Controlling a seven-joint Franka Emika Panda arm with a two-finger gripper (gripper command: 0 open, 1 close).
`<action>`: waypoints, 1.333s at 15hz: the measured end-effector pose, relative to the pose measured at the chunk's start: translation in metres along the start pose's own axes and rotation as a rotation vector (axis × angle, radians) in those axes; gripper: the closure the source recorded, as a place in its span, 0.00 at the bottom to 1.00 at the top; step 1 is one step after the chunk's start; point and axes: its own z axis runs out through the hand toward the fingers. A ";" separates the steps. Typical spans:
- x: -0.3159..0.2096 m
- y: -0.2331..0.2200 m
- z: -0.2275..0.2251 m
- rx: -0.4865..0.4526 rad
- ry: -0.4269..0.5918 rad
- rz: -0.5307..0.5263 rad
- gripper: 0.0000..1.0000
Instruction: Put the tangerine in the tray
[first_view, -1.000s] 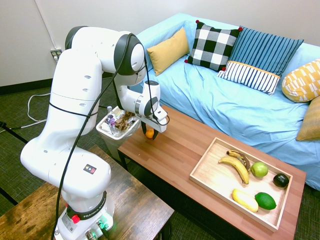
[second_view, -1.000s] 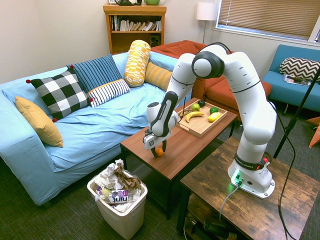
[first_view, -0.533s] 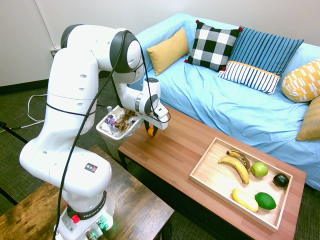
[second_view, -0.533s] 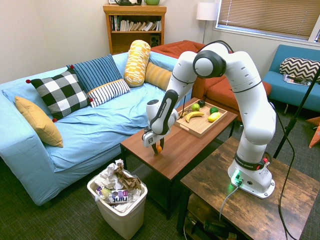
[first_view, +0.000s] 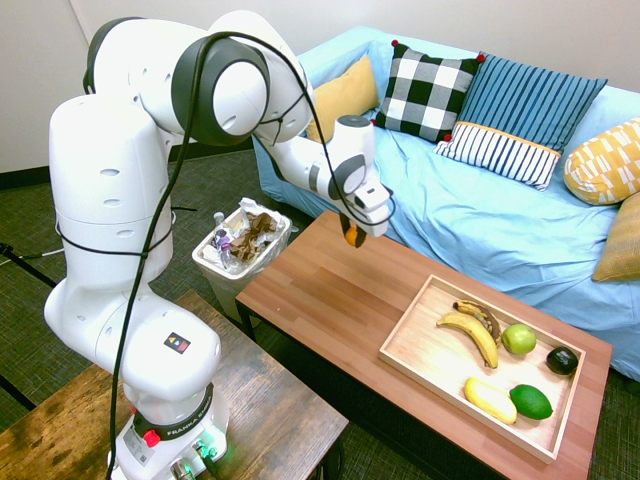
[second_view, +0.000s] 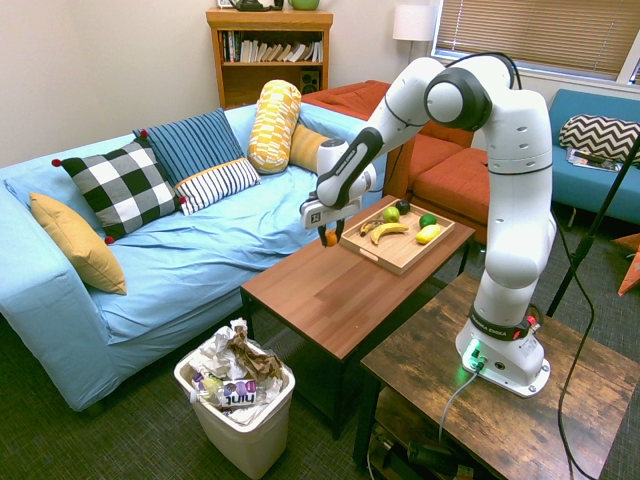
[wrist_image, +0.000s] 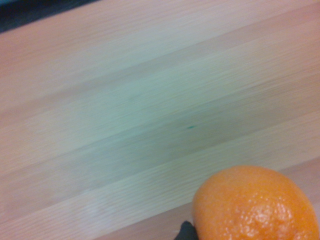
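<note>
My gripper (first_view: 352, 236) is shut on the small orange tangerine (first_view: 353, 237) and holds it in the air above the reddish-brown table (first_view: 330, 300), near the table's sofa-side edge. From the other side the tangerine (second_view: 329, 238) shows as an orange spot between the dark fingers of the gripper (second_view: 330, 238). Close up in the wrist view the tangerine (wrist_image: 255, 205) fills a corner over blurred wood grain. The pale wooden tray (first_view: 418, 340) lies at the table's far end, apart from the gripper; in the second exterior view the tray (second_view: 392, 255) is just beyond the gripper.
In the tray lie bananas (first_view: 472, 335), a green apple (first_view: 518, 339), a yellow fruit (first_view: 489, 400), a lime (first_view: 531, 402) and a dark avocado (first_view: 562, 361). A white bin full of trash (first_view: 238, 248) stands beside the table. The blue sofa (first_view: 480, 220) runs behind.
The gripper closed on the tangerine at the table's bin-side end, lifted it off the surface and carried it up and along the table toward the tray.
</note>
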 end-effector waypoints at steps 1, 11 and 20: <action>0.027 0.014 0.000 -0.003 0.005 0.051 1.00; 0.203 0.142 0.072 -0.084 -0.023 0.380 1.00; 0.217 0.142 0.151 -0.140 -0.085 0.389 1.00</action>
